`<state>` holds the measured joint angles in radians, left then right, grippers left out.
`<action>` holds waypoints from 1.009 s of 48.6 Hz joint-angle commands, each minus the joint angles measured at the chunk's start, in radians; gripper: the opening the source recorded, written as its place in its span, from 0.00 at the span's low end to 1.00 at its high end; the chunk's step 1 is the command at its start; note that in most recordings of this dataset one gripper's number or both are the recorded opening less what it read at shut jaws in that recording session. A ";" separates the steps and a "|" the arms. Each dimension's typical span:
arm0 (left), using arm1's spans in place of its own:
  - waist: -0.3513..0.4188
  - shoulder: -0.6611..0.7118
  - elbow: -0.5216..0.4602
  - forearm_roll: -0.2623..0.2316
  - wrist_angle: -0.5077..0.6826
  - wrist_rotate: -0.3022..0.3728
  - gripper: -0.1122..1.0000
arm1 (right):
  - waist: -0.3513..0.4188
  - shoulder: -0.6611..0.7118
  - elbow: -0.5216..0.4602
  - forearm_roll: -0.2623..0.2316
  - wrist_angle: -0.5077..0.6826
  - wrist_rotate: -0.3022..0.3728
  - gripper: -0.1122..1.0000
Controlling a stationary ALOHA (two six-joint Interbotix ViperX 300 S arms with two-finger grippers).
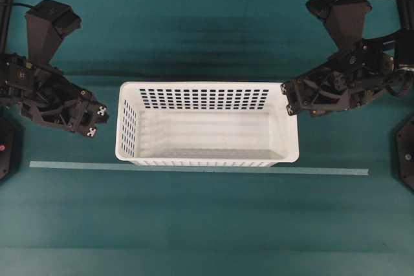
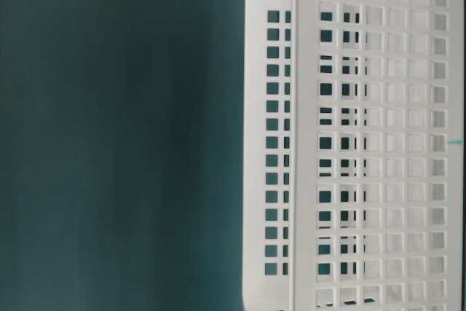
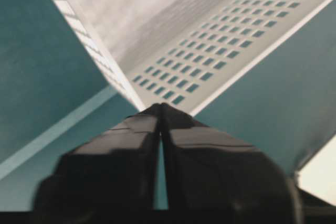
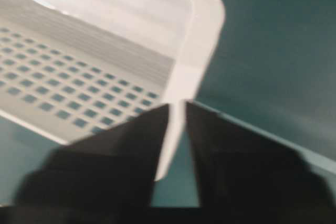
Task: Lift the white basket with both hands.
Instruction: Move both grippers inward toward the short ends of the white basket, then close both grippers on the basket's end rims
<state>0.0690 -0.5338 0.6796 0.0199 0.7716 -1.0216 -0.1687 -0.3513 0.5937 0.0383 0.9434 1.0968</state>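
One teal table [image 1: 207, 224] carries everything, with the white basket [image 1: 207, 124] sitting at its centre, open side up, nothing inside. A pale strip [image 1: 65, 165] runs along the basket's six o'clock side. At nine o'clock the left pincer [image 1: 96, 121] hangs just beside the short wall, clear of it, its jaws nearly together. At three o'clock the right pincer [image 1: 284, 98] is at the rim's corner, jaws narrowly parted with the rim between them.

Teal table [image 1: 207, 224]: white basket [image 1: 207, 124] resting on it, pale tape strip [image 1: 323, 171] alongside.
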 commanded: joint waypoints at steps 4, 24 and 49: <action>0.003 -0.008 -0.002 0.006 -0.025 -0.003 0.40 | 0.003 0.035 0.009 0.005 0.000 0.061 0.61; 0.017 0.071 -0.006 0.006 -0.031 -0.008 0.97 | 0.020 0.123 -0.012 0.011 0.000 0.169 0.91; 0.043 0.209 0.069 0.006 -0.146 -0.123 0.97 | 0.038 0.236 -0.021 -0.009 -0.023 0.278 0.91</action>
<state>0.1012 -0.3590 0.7501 0.0215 0.6427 -1.1351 -0.1335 -0.1519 0.5814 0.0368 0.9296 1.3714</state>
